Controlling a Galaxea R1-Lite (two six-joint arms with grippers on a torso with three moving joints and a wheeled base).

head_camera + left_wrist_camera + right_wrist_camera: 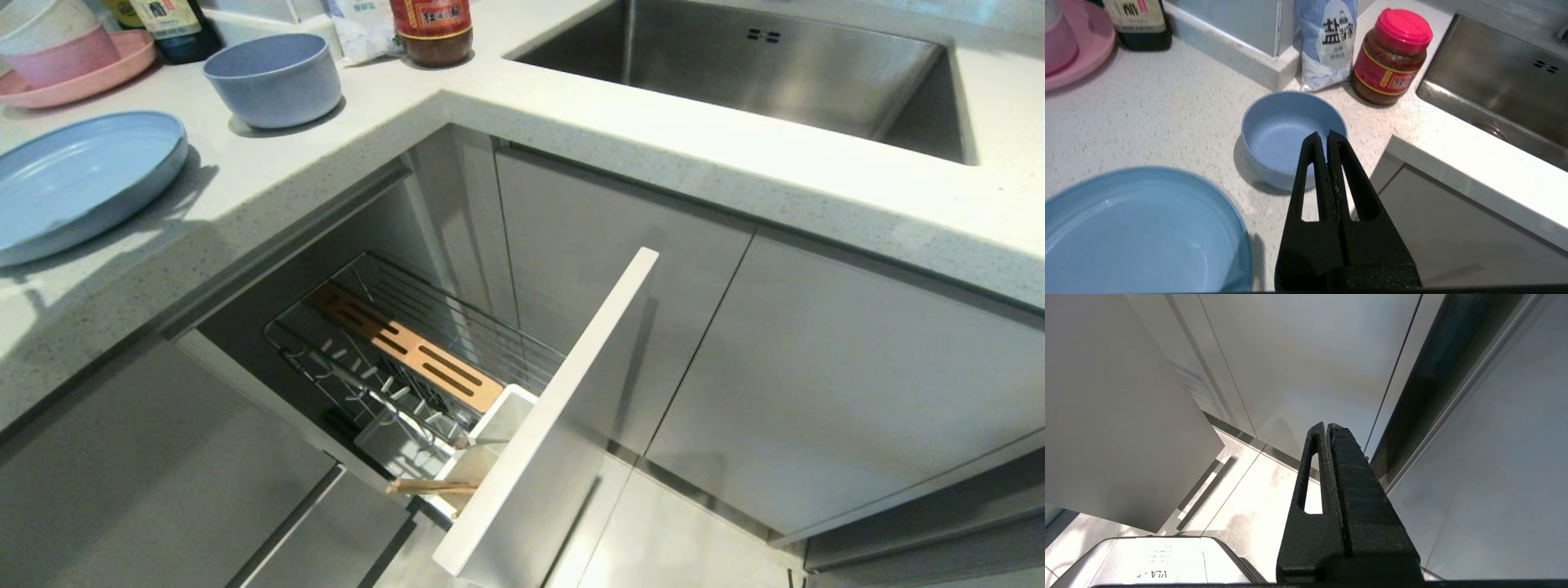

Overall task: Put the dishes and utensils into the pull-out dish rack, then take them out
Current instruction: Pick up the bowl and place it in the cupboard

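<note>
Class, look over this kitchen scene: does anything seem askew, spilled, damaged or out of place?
One thing: the chopsticks lie tipped over the edge of the white cup in the pulled-out rack, jutting sideways instead of standing upright. Nothing looks spilled or broken.

My left end effector (pixel 1327 136): matte black, two long tapering fingers (pixel 1310 171), each with a slot-shaped cut-out through it, and rough, grainy inner faces. Broad, speckled black base block. My right end effector (pixel 1327 426): same black build and gritty texture; one slot visible. Below it, a pale grey rounded body panel (pixel 1163 559) with small dark lettering.
</note>
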